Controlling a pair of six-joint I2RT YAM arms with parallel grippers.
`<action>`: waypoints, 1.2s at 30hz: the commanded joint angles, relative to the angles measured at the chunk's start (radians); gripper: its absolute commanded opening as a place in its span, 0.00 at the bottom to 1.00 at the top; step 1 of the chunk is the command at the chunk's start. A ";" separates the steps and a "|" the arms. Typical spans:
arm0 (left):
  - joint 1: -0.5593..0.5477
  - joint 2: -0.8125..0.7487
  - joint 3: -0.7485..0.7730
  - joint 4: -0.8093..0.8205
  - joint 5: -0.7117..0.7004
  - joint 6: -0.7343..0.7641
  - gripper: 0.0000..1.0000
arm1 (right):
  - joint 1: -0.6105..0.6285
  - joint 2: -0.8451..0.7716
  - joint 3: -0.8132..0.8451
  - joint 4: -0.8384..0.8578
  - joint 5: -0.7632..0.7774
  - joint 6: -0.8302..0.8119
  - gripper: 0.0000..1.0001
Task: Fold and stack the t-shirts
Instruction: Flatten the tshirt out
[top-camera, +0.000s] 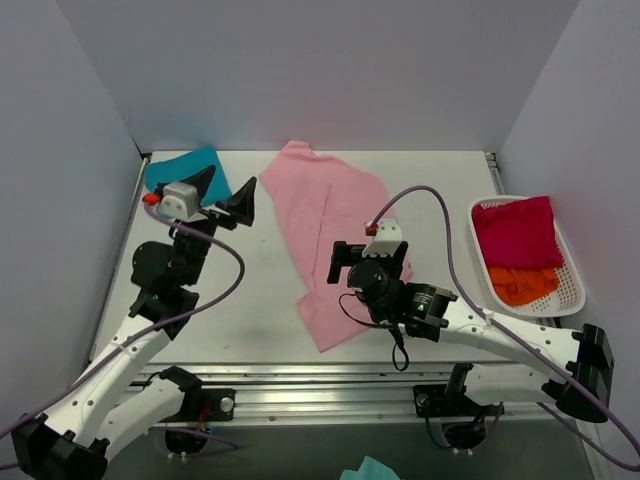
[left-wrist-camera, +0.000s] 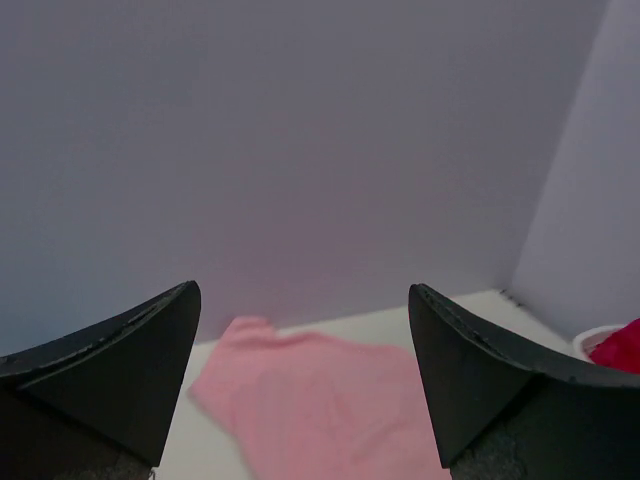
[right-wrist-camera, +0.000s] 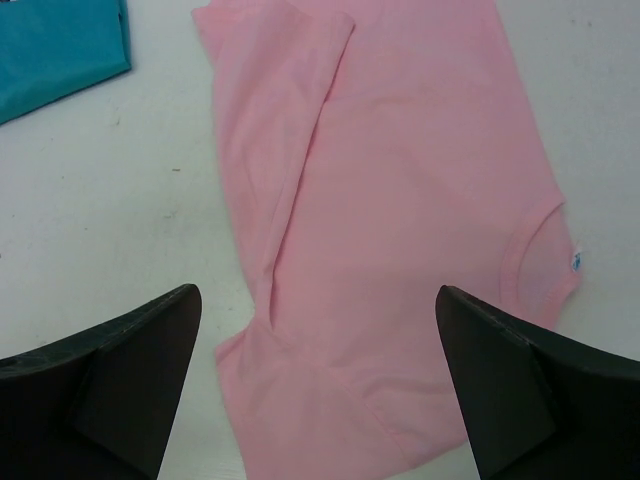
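A large light pink t-shirt (top-camera: 325, 225) lies spread flat across the middle of the table, its left side folded inward (right-wrist-camera: 400, 200). A teal t-shirt (top-camera: 185, 168) lies at the back left corner (right-wrist-camera: 60, 50). Magenta-red (top-camera: 515, 232) and orange (top-camera: 522, 285) t-shirts are crumpled in the basket. My left gripper (top-camera: 233, 180) hovers open over the table between the teal and the pink shirt, aimed towards the back wall (left-wrist-camera: 303, 300). My right gripper (top-camera: 368, 258) hangs open above the pink shirt's lower half (right-wrist-camera: 318, 295), holding nothing.
A white slotted basket (top-camera: 575, 285) stands at the table's right edge. Grey walls close in the back and both sides. A bit of teal cloth (top-camera: 370, 468) shows below the table's front rail. A purple cable (top-camera: 445, 215) arcs over the right arm.
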 joint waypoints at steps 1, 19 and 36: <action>0.017 0.044 -0.193 0.239 0.344 -0.101 0.94 | 0.015 -0.002 0.057 0.009 0.101 -0.056 1.00; -0.007 0.611 0.403 -0.415 -0.094 -0.121 0.94 | -0.060 0.320 -0.033 0.141 -0.381 0.027 1.00; 0.068 1.744 1.925 -1.064 0.415 -0.129 0.94 | -0.214 -0.086 -0.145 0.004 0.049 0.145 1.00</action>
